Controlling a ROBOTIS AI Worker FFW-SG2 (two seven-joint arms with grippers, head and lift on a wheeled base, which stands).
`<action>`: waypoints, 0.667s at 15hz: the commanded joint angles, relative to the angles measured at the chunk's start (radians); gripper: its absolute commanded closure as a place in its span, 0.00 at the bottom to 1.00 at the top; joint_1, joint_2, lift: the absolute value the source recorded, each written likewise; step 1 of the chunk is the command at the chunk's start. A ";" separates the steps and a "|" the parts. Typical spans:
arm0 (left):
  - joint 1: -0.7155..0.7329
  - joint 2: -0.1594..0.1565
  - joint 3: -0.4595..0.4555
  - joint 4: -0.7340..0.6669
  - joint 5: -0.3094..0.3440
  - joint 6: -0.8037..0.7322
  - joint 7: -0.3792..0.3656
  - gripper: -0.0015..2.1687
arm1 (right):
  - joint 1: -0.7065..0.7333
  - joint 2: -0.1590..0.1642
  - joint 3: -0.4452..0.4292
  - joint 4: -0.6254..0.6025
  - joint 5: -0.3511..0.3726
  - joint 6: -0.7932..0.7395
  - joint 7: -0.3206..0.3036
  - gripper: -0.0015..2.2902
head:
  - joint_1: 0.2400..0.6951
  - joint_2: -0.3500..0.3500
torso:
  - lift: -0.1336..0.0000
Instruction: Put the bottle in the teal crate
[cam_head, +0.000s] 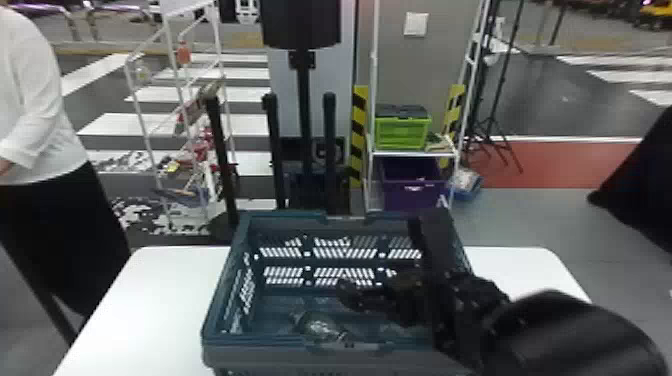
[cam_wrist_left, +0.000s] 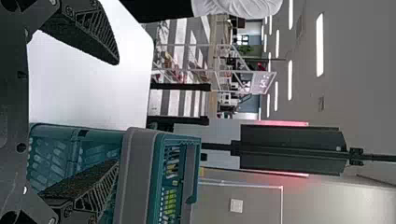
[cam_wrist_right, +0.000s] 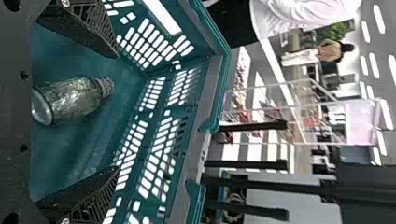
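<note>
Perhaps a white letter on the purple bin, otherwise nothing readable.

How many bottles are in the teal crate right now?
1. The bottle lies on its side in the teal crate, near the wall closest to the robot. The right arm covers part of the crate in the head view, so another could be hidden.

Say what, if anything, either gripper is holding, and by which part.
Nothing is held. The left gripper and right gripper both have their jaws open; the bottle lies loose in the crate.
</note>
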 joint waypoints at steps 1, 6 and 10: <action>-0.005 0.000 -0.001 -0.004 -0.002 0.005 -0.001 0.07 | 0.166 -0.022 -0.045 -0.142 0.051 -0.094 -0.004 0.02 | 0.57 0.50 | 1.00; -0.010 -0.003 -0.005 -0.004 -0.002 0.015 0.000 0.07 | 0.544 -0.041 -0.182 -0.298 0.065 -0.560 -0.038 0.02 | 0.57 0.50 | 1.00; -0.030 -0.008 -0.018 0.001 -0.003 0.042 0.000 0.07 | 0.774 -0.028 -0.223 -0.280 0.051 -0.910 -0.058 0.02 | 0.57 0.50 | 1.00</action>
